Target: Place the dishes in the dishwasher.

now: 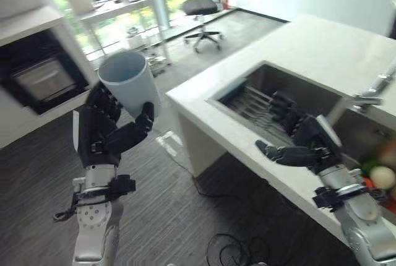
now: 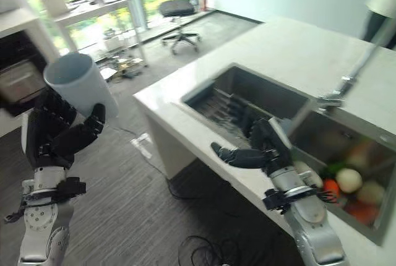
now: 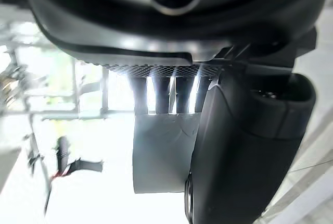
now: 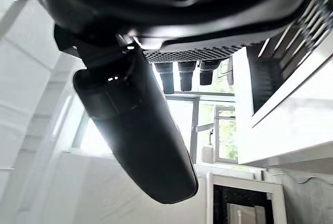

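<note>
While the left hand grips a cup at the left of the frame, the scene reads so, near to far:

Left hand (image 1: 105, 127): centre left, raised over the floor; fingers and thumb are curled round the cup, thumb across its front wall.
Cup (image 1: 129, 82): pale blue-grey, in the left hand, tilted with its open mouth toward the upper left; the left wrist view shows its wall between fingers and thumb.
Right hand (image 1: 297, 141): lower right, over the front edge of the counter and the sink's near rim; fingers are straight and spread, thumb held out to the left, nothing in its hold.
Floor (image 1: 161, 204): dark grey, lower centre, beneath both arms.
Counter (image 1: 322, 43): white, running from the centre to the upper right.
Sink (image 1: 260, 93): steel, sunk in the counter at centre right; a ridged rack lies in its left basin.
Faucet (image 1: 374, 90): right edge, over the sink.
Vegetables (image 2: 349, 182): red, white and green, in the basin at lower right.
Oven (image 1: 40, 77): dark, set into the white wall at upper left.
Chair (image 1: 203, 12): office chair, top centre, by the windows.
</note>
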Controlling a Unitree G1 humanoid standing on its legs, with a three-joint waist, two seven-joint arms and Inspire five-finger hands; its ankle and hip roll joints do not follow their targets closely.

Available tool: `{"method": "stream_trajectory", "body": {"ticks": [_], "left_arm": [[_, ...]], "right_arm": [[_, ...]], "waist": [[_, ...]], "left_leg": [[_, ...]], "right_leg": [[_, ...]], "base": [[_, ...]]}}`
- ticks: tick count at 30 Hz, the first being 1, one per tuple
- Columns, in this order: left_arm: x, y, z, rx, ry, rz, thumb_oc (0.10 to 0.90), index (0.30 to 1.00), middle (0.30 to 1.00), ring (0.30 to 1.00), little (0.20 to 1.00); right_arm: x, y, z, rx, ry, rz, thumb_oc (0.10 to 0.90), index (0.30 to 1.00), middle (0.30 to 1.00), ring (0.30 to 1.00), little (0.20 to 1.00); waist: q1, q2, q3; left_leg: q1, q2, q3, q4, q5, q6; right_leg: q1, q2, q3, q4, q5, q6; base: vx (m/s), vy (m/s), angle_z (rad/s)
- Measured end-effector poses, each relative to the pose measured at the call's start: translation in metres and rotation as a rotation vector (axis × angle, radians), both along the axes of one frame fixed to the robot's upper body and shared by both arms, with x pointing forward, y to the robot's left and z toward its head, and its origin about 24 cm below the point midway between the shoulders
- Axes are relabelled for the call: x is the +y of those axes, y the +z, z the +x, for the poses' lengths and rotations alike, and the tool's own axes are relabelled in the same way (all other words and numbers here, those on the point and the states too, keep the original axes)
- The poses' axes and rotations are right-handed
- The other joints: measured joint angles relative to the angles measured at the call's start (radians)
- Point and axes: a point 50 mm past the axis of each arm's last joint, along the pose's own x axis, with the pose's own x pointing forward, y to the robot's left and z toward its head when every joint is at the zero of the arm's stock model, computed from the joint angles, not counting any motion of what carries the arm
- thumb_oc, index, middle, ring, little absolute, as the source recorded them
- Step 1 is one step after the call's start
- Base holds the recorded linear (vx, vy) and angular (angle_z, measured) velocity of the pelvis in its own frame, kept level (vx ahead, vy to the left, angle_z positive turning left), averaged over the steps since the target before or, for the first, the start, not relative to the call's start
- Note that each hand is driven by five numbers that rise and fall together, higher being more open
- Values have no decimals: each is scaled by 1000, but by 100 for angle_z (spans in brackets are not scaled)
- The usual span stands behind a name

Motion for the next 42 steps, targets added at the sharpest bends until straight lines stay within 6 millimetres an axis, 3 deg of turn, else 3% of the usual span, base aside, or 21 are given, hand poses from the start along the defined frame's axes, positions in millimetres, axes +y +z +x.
{"method": "stream_trajectory", "body": {"ticks": [1, 3, 5, 6, 7, 8, 9, 10, 12, 13, 16, 19, 21, 27, 28, 33, 37, 42], "left_arm": [[1, -1, 1, 5, 3, -1, 400, 300, 300, 300, 300], [7, -11, -1, 50, 36, -10, 400, 300, 300, 300, 300], [10, -16, -2, 75, 46, -10, 400, 300, 300, 300, 300], [11, -16, -2, 74, 47, -6, 400, 300, 300, 300, 300], [9, -16, -2, 76, 36, -2, 400, 300, 300, 300, 300], [10, -17, -3, 78, 35, -1, 400, 300, 300, 300, 300], [11, -14, -2, 65, 35, -8, 400, 300, 300, 300, 300], [15, -12, -2, 57, 43, -26, 400, 300, 300, 300, 300], [19, -14, -2, 61, 74, -47, 400, 300, 300, 300, 300], [17, -14, -2, 63, 88, -41, 400, 300, 300, 300, 300], [15, -10, -6, 45, 140, 31, 400, 300, 300, 300, 300], [14, -5, -9, 29, 145, 69, 400, 300, 300, 300, 300], [13, -4, -9, 27, 140, 89, 400, 300, 300, 300, 300], [13, -4, -11, 29, 141, 91, 400, 300, 300, 300, 300], [14, -7, -12, 41, 142, 93, 400, 300, 300, 300, 300], [7, -9, -14, 20, 109, 113, 400, 300, 300, 300, 300], [8, -14, -19, 35, 63, 104, 400, 300, 300, 300, 300], [13, -13, -23, 8, 63, 85, 400, 300, 300, 300, 300]], "right_arm": [[3, -2, 0, 1, 4, 22, 800, 900, 900, 900, 900], [14, -10, 1, 21, 44, 42, 800, 900, 900, 900, 900], [16, -15, -1, 42, 48, 46, 800, 900, 900, 900, 900], [13, -18, -4, 53, 37, 50, 800, 900, 900, 900, 900], [9, -27, -12, 85, 5, 67, 800, 900, 900, 900, 900], [7, -32, -16, 107, -10, 75, 800, 900, 900, 900, 900], [4, -35, -19, 117, -23, 72, 800, 900, 900, 900, 900], [2, -35, -19, 118, -27, 71, 800, 900, 900, 900, 900], [-3, -31, -20, 99, -31, 61, 800, 900, 900, 900, 900], [-6, -26, -19, 76, -40, 55, 800, 900, 900, 900, 900], [0, -14, -12, 19, -4, 54, 800, 900, 900, 900, 900], [17, -3, -3, -38, 51, 86, 800, 900, 900, 900, 900], [27, -3, -2, -37, 95, 89, 800, 900, 900, 900, 900], [25, -10, -5, -9, 78, 93, 800, 900, 900, 900, 900], [20, -17, -9, 27, 48, 95, 800, 900, 900, 900, 900], [20, -22, -10, 52, 57, 83, 800, 900, 900, 900, 900], [15, -37, -17, 119, 32, 87, 800, 900, 900, 900, 900], [11, -39, -17, 131, 17, 63, 800, 900, 900, 900, 900]], "waist": [[1, 4, 2], [35, 2, 3], [43, 3, 5], [64, 0, 5], [35, -6, 7], [11, -9, 9], [-4, -11, 15], [-7, -18, 17], [-5, -36, 17], [-5, -40, 18], [12, -41, 17], [37, -50, 11], [37, -52, 8], [25, -45, 3], [-1, -19, -71], [-3, -27, -76], [-12, -32, -80], [-6, -29, -83]], "left_leg": [[0, -18, -13, -24, -13, 24], [-7, -56, -49, -24, -30, 56], [-32, -76, -80, -7, -42, 82], [-77, -86, -128, 19, -65, 102], [-101, -110, -245, 40, -67, 140], [-109, -122, -305, 44, -57, 149], [-126, -129, -371, 40, -35, 161], [-137, -140, -413, 32, -21, 160], [-141, -182, -467, 24, -12, 167], [-143, -210, -490, 25, -10, 170], [-150, -223, -492, 40, -11, 172], [-152, -218, -507, 41, -10, 171], [-153, -206, -519, 41, -6, 162], [-151, -177, -516, 41, -9, 121], [-196, -83, -537, 56, 24, 44], [-215, -81, -546, 51, 31, 41], [-213, -86, -582, 39, 42, 36], [-212, -83, -581, 33, 34, 34]], "right_leg": [[-10, -12, 5, 17, 7, -2], [-9, -39, 17, 25, 33, 28], [5, -60, -8, -3, 68, 50], [20, -73, -36, -20, 118, 64], [13, -94, 59, 82, 125, 79], [11, -54, 180, 102, 92, 121], [-11, 38, 320, 107, 34, 120], [-32, 107, 411, 84, 9, 111], [-66, 162, 492, 54, -15, 108], [-87, 159, 500, 49, -17, 104], [-99, 125, 475, 21, -7, 96], [-25, 101, 390, -58, 24, 109], [-16, 111, 371, -67, 30, 109], [-22, 135, 369, -46, 24, 77], [-76, 220, 347, 7, -15, 7], [-88, 229, 358, 11, -2, -11], [-88, 251, 395, 23, -1, -16], [-88, 255, 394, 29, -42, -20]], "base": [[-141, 366, 104], [-118, 330, 43], [5, 293, 62], [1, 172, 167], [-6, 32, 212], [-77, -65, 256], [13, -47, 197], [17, -52, 166], [-18, -80, 114], [-36, -102, 97], [-11, -138, 48], [17, -152, 8], [15, -126, 14], [-8, -163, -5], [-16, -124, -3], [-48, -161, 7], [-4, -144, 30], [102, -95, 1]]}}
